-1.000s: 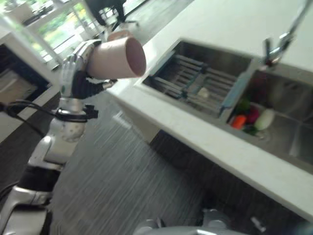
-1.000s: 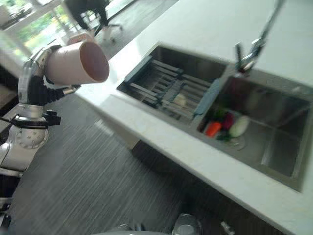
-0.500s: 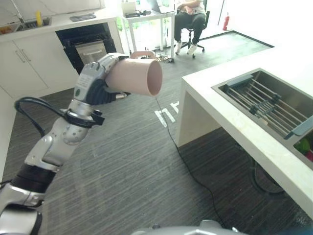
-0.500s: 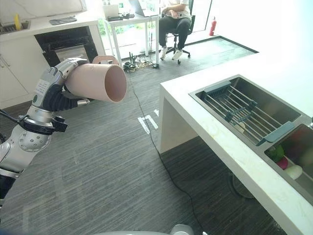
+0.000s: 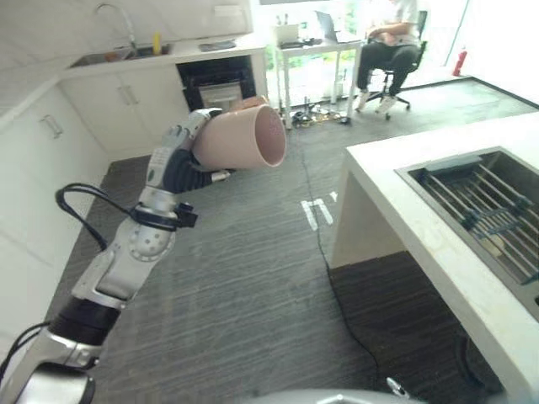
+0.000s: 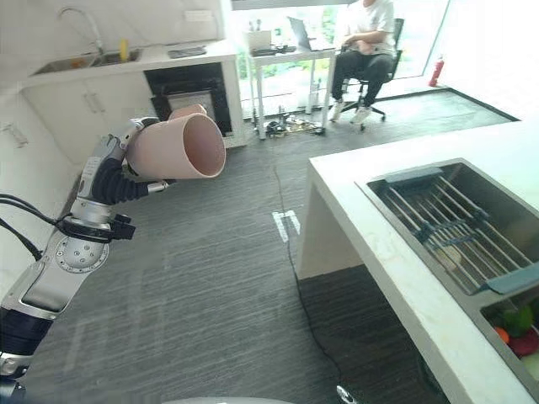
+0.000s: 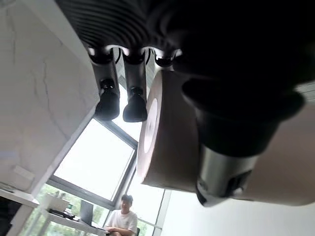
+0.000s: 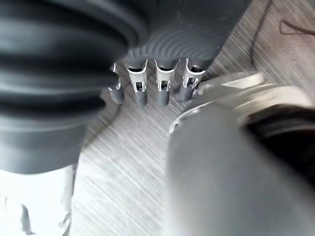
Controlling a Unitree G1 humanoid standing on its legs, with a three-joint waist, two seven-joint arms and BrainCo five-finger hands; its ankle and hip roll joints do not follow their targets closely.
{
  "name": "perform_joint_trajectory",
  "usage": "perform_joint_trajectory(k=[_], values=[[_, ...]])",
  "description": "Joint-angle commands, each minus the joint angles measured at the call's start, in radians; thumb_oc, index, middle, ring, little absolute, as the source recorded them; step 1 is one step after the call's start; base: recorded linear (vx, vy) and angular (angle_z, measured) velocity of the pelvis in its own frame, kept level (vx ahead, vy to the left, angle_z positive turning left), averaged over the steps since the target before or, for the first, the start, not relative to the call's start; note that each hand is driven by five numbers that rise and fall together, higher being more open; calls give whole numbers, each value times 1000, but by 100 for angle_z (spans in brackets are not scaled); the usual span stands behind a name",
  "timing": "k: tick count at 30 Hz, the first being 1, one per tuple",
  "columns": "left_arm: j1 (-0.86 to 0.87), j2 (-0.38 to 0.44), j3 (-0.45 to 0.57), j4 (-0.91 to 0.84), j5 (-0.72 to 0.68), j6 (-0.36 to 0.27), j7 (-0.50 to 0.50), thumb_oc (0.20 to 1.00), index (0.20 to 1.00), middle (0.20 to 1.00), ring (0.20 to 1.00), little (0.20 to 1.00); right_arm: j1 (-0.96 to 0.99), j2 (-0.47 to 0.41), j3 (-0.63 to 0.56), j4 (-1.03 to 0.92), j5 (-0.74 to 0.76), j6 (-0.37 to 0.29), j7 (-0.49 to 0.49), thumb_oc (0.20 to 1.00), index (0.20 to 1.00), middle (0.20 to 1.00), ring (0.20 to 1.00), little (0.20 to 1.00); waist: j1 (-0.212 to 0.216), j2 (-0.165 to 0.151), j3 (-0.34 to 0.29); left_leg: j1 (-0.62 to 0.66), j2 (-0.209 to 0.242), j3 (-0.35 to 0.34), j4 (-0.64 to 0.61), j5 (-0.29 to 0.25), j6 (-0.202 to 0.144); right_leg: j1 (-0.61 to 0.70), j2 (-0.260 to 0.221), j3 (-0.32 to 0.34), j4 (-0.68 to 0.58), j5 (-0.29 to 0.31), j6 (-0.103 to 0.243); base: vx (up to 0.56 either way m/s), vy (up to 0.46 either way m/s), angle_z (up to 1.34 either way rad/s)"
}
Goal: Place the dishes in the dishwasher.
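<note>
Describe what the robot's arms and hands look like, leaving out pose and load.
The left arm is silver-grey metal in rounded segments with a round joint housing and dark bands. The left hand has a dark ribbed cover and silver fingers with dark tips. The right hand shows the same ribbed cover and silver, dark-tipped fingers.

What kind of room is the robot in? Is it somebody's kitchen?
It looks like a kitchen, maybe inside an office. There is a white counter with a sink set in it, white cabinets with a tap above, and a person at a desk by the window. The left hand holds a pink cup.
</note>
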Motion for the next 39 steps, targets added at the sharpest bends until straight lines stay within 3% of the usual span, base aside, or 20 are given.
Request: perform_joint_trajectory(k=[1,6,8,18,23,27,28,39], values=[[-105,0,73,-22,19,-2,5,200,200,200,200,200,-60,-5,-15,60,46,21,33,1000,1000,1000,1000,1000,-19,-3,-10,76,-16,63,5,13,-92,-34,0,44,7,15,56,17,115,88],[-107,-4,88,3,4,15,11,200,200,200,200,200,-45,12,-19,92,-45,29,25,1000,1000,1000,1000,1000,-12,5,-26,68,-6,78,5,15,-108,-16,-15,-6,6,10,68,50,107,45],[-80,-11,116,-9,10,30,19,200,200,200,200,200,-43,26,15,97,-118,27,35,1000,1000,1000,1000,1000,19,-4,-27,58,-3,71,5,20,-113,-6,-27,-52,5,9,74,68,85,47],[0,-35,177,-15,-30,46,47,200,200,200,200,200,-64,33,45,85,-111,47,25,1000,1000,1000,1000,1000,63,-12,-32,43,-5,42,5,26,-110,-2,-23,-66,8,-1,71,11,13,22],[50,-59,211,37,-19,-3,56,200,200,200,200,200,-65,34,44,79,-105,58,24,1000,1000,1000,1000,1000,74,-16,-28,48,-8,34,5,23,-108,2,-29,-72,7,2,73,0,0,0],[46,-48,195,29,-16,0,36,200,200,200,200,200,-64,30,41,84,-109,55,49,1000,1000,1000,1000,1000,72,-14,-28,52,-10,39,5,19,-106,3,-32,-67,4,5,77,0,0,0],[-94,-25,37,118,9,-28,61,200,200,200,200,200,-149,-2,77,-58,-31,-128,16,1000,1000,1000,1000,1000,-2,4,-25,69,-77,-47,5,12,-56,-24,50,128,19,-11,26,0,0,0],[-92,-11,41,110,3,-35,34,200,200,200,200,200,-152,-7,61,-21,-49,-110,-5,1000,1000,1000,1000,1000,-2,8,-40,72,-77,-39,5,3,-52,-5,66,135,6,-29,9,12,-23,18]])
